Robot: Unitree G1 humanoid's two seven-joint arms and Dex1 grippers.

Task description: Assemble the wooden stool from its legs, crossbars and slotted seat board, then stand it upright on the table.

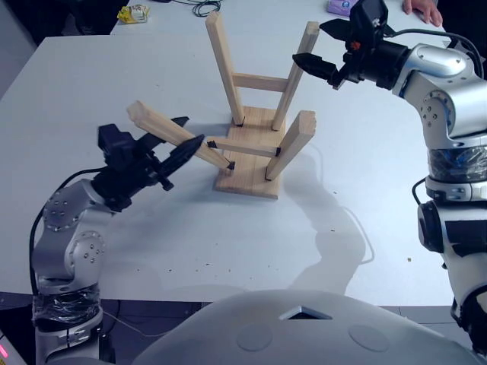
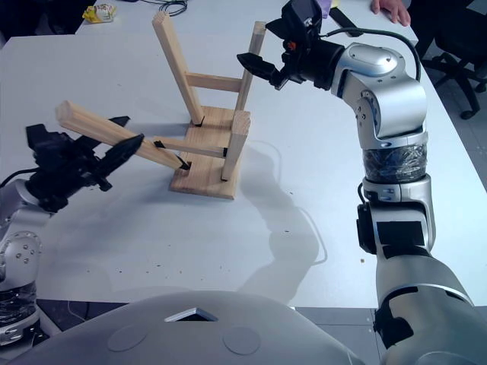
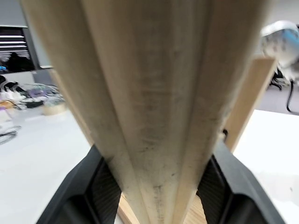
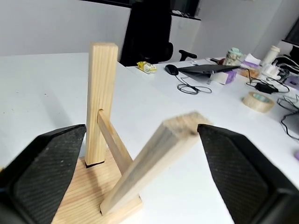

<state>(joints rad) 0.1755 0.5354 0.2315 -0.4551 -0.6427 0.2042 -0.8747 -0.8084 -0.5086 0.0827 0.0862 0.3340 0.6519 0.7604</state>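
Left wrist view: left gripper's fingers are clamping a tilted leg – wood is sitting tight between both pads, running out past the tips. Head view is showing the same: left gripper is closing on that leg around mid-length, the free end sticking out behind the fingers, the other end meeting the seat board ahead of the tips. Board is lying flat on the table, legs pointing up. A short crossbar is running from just past the left fingertips over to the near-right leg.

Right gripper is hanging spread wide at the top of the far-right leg. In the right wrist view that leg's end is sitting between the two pads, nearer one than the other – can't tell if it's touching. Beyond the fingers, the far-left leg is standing nearly upright, with an upper crossbar linking the two.
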